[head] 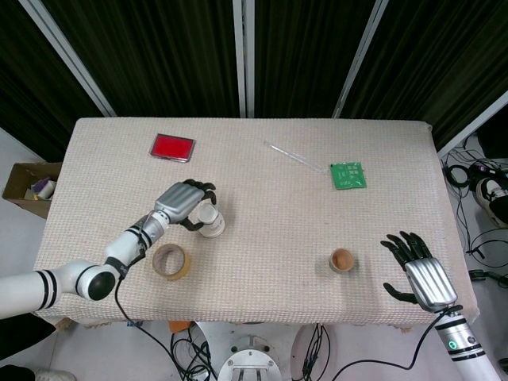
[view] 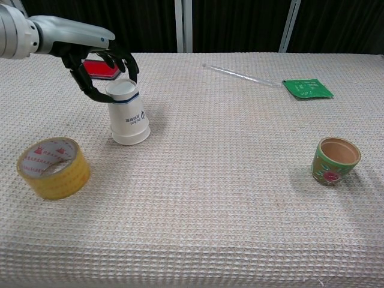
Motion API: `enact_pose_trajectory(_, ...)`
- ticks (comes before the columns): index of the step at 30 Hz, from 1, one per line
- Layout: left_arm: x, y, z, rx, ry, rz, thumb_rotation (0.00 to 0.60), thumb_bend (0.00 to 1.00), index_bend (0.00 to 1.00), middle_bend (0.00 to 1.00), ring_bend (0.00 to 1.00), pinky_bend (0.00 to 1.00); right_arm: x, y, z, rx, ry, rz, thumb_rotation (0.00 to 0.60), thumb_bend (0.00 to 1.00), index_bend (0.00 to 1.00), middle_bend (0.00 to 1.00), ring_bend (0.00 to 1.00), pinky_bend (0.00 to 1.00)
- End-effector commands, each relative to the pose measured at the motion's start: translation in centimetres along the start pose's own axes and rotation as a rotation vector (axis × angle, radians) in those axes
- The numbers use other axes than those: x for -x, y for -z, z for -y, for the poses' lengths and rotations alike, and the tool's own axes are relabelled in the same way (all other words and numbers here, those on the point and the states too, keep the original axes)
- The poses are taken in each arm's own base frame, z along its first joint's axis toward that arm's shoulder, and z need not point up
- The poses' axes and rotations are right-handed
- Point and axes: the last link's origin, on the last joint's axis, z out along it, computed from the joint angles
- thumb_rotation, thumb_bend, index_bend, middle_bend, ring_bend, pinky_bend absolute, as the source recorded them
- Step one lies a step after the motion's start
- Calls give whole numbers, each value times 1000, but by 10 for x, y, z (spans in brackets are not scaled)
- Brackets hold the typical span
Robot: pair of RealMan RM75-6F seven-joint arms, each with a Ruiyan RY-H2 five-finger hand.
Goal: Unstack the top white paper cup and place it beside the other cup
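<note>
White paper cup stack [view: 128, 117] stands upside down on the tabletop [view: 240, 198], left hand [view: 96, 60] curled around its top, contact unclear. Yellow tape roll [view: 53, 167] lies at its 7 o'clock, pot [view: 335, 159] well apart. Only the head view shows the right hand [head: 418, 268], spread, holding nothing.

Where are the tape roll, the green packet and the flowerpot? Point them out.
tape roll [view: 54, 167], chest view, outer yellow side.
green packet [head: 348, 175], head view, middle of its face.
flowerpot [view: 335, 167], chest view, painted front wall.
</note>
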Motion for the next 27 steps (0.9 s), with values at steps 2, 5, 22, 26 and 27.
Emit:
enact_pose_trajectory(2, -1, -1, -1, 1, 0, -10, 600, 316, 380, 124, 149, 146, 0, 0, -1, 2, -1, 1, 600, 156, 158, 122, 0, 71)
enact_pose_trajectory(5, -3, 0, -2, 1, 5, -23, 600, 343, 410, 124, 149, 146, 0, 0, -2, 5, -1, 2, 600, 156, 158, 122, 0, 72)
enact_pose_trajectory(22, -70, 64, 12, 5, 134, -300, 600, 340, 403, 124, 149, 146, -5, 2, -3, 1, -2, -15, 600, 155, 158, 122, 0, 71)
enact_pose_trajectory(26, -77, 57, 21, -6, 193, -336, 600, 341, 408, 124, 149, 145, -5, 3, -5, 5, -5, -17, 600, 155, 158, 122, 0, 71)
enact_pose_trajectory(27, -76, 53, 22, -10, 195, -327, 600, 341, 409, 124, 149, 146, -5, 4, -5, 7, -5, -17, 600, 155, 158, 122, 0, 72)
